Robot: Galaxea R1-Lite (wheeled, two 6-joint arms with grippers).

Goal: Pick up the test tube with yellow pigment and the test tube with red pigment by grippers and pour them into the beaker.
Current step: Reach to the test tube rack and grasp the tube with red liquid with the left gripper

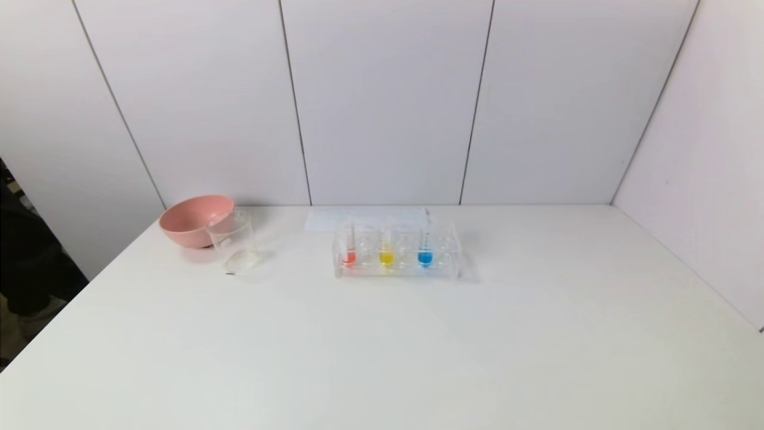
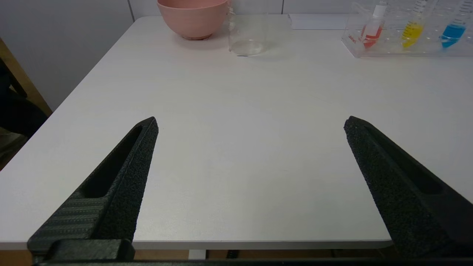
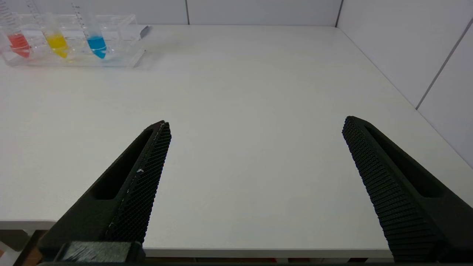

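The test tube with red pigment (image 1: 349, 254) and the test tube with yellow pigment (image 1: 386, 254) stand upright in a clear rack (image 1: 397, 272) at the back middle of the white table. The empty beaker (image 1: 234, 242) stands left of the rack, beside a pink bowl. My left gripper (image 2: 250, 123) is open and empty over the table's front edge; the beaker (image 2: 247, 37), red tube (image 2: 371, 31) and yellow tube (image 2: 412, 30) show far ahead. My right gripper (image 3: 255, 123) is open and empty at the front edge; the red tube (image 3: 17, 42) and yellow tube (image 3: 56, 42) are far off. Neither gripper shows in the head view.
A blue-liquid tube (image 1: 425, 254) stands in the same rack, right of the yellow one. The pink bowl (image 1: 194, 220) touches the beaker's back left. A white sheet (image 1: 364, 218) lies behind the rack. Walls close the back and right sides.
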